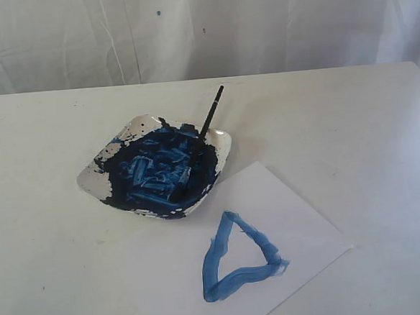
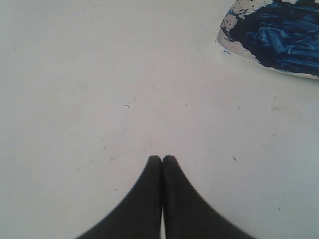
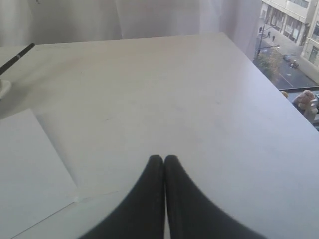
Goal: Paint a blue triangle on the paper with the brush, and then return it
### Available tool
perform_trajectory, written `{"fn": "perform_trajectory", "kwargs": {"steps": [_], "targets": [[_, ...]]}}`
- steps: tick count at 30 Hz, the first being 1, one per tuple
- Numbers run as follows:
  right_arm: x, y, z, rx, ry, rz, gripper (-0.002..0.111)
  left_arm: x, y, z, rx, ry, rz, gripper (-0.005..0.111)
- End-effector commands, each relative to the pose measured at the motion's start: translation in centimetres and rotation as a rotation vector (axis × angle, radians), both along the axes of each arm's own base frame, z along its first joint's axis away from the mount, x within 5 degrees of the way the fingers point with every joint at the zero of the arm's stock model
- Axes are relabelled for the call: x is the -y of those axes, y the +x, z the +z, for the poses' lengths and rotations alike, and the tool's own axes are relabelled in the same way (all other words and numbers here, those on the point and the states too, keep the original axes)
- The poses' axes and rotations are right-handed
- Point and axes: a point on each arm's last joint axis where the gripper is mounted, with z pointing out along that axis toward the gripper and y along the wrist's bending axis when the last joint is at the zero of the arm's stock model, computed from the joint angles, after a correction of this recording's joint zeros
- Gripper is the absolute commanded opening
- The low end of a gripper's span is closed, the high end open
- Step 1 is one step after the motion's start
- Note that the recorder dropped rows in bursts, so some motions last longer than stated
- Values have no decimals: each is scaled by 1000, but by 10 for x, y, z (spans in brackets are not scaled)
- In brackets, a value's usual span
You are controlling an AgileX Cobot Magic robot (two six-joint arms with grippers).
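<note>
I see the brush (image 1: 201, 140) lying in the paint dish (image 1: 91, 183). Its blue-stained tip is down in the dark blue paint, and its black handle leans over the far rim and points up and away. The dish stands on the white table (image 1: 351, 119), and its near corner is touching or just over the far edge of the paper (image 1: 300, 216); I cannot tell which.

The paper lies flat on the table, turned at an angle. The blue triangle (image 1: 216, 261) is painted on it in thick, uneven strokes, and the outline is closed. It is near the dish but not touching it.

My left gripper (image 2: 162, 158) is clenched, with the two black fingers pressed together and nothing between them. It hangs over bare table, and the dish is well apart from it, at the edge of its camera view.

My right gripper (image 3: 163, 157) is also clenched and holds nothing. In its camera view a corner of the paper lies near the fingertips, a little to one side. Only the end of the brush handle shows there, far from the gripper at the border of the picture. Neither gripper touches the brush, the dish or the paper.
</note>
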Motion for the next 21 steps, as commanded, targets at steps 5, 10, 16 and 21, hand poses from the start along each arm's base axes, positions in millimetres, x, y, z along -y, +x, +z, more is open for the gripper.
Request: {"fn": "perform_trajectory", "kwargs": {"steps": [5, 10, 16, 21], "targets": [[-4, -1, -2, 0, -3, 84, 0, 0, 0, -2, 3, 0, -5, 0], [-5, -1, -2, 0, -3, 99, 0, 0, 0, -2, 3, 0, -5, 0], [-5, -1, -2, 0, -3, 99, 0, 0, 0, -2, 3, 0, -5, 0], [-5, -1, -2, 0, -3, 99, 0, 0, 0, -2, 3, 0, -5, 0]]}}
